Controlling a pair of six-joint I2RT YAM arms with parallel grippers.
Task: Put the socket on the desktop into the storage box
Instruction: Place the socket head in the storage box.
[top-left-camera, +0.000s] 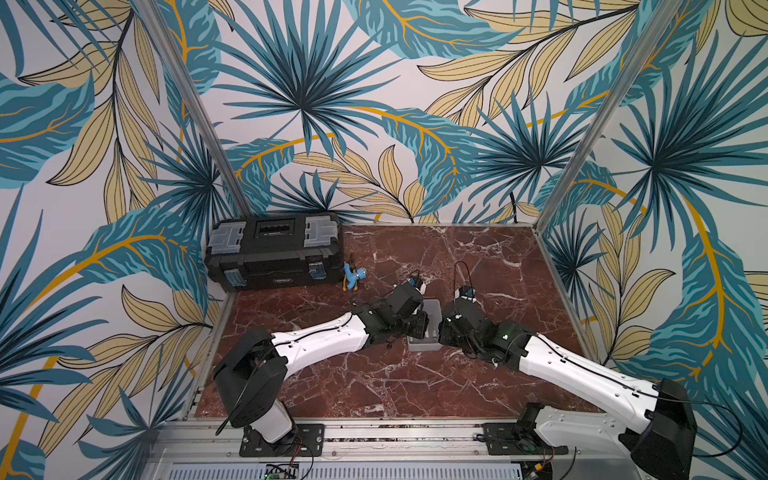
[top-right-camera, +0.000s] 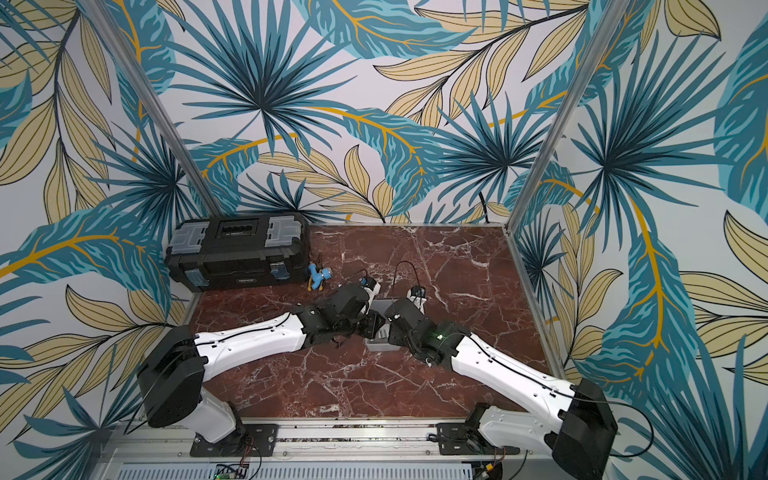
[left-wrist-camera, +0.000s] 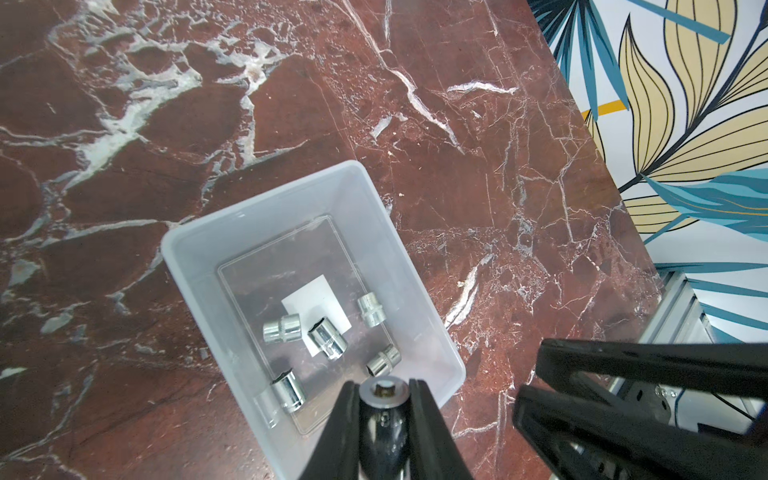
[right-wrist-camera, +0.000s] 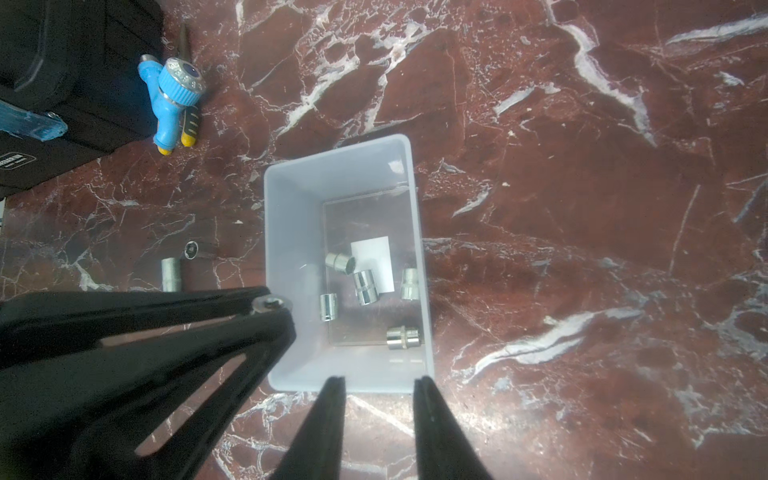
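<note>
Release step: I am holding one socket (left-wrist-camera: 383, 390) in the left jaws, which are gripping it by its sides, with its square-drive end facing the wrist camera. The socket is hanging just over the rim of a long wall of the box (left-wrist-camera: 189, 266), and it is not yet among the five sockets (left-wrist-camera: 328, 341) lying on the box floor. I am judging that the next move calls for a small advance toward the middle of the box and then for opening the jaws, so that the socket is not hitting the rim and bouncing out. The right jaws are standing a little apart with nothing between them, hovering at one short end of the box. Two more sockets (right-wrist-camera: 171, 275) are lying on the counter (right-wrist-camera: 582, 124) just beside the box, so I am expecting more trips after this drop.
</note>
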